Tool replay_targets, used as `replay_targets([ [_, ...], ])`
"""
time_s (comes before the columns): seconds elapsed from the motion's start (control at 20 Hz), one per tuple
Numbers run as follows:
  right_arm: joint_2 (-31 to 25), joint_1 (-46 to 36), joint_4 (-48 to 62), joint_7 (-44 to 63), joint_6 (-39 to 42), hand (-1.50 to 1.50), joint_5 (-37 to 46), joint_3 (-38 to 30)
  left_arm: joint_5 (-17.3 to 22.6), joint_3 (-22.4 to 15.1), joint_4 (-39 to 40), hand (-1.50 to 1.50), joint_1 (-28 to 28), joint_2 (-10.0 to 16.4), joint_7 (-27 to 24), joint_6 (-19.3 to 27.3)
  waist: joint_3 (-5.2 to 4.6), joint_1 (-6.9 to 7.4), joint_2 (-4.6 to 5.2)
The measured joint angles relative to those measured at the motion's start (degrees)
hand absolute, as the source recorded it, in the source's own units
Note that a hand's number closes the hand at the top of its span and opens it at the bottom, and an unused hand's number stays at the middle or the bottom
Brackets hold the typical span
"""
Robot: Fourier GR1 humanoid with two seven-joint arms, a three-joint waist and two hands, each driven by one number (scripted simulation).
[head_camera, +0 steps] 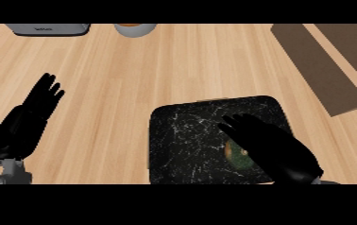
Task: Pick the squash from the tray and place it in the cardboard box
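A black marbled tray (188,139) lies on the wooden counter at the lower middle. On its right part sits the squash (235,155), green with an orange patch, mostly hidden under my right hand (275,148). That hand hovers flat over the squash with its fingers straight, pointing up-left. The brown cardboard box (320,63) shows at the upper right, only its flaps in view. My left hand (31,113) rests open at the left edge, fingers up, far from the tray.
A grey appliance (49,29) stands at the top left edge. A round white and orange container (135,29) stands beside it at the top. Bare wooden counter lies between the tray and the box.
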Motion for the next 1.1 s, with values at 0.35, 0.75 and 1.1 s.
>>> replay_targets([
  [0.35,3.0,0.2,3.3,-1.1,-0.1,-1.50,5.1,1.7,-1.4,0.1,-2.0,0.00,0.7,-1.8,1.4,0.0,0.00,0.03,0.00],
  [0.75,3.9,0.4,9.1,-5.3,-1.9,-1.50,9.4,1.2,-1.9,1.7,-1.4,0.00,0.1,-2.3,1.3,-1.7,0.00,-0.01,0.02],
  [1.1,5.6,1.4,13.5,-8.5,-5.6,-1.50,13.9,1.9,-2.8,2.2,-1.3,0.00,-0.7,-3.1,1.8,-2.1,0.00,-0.01,0.01],
])
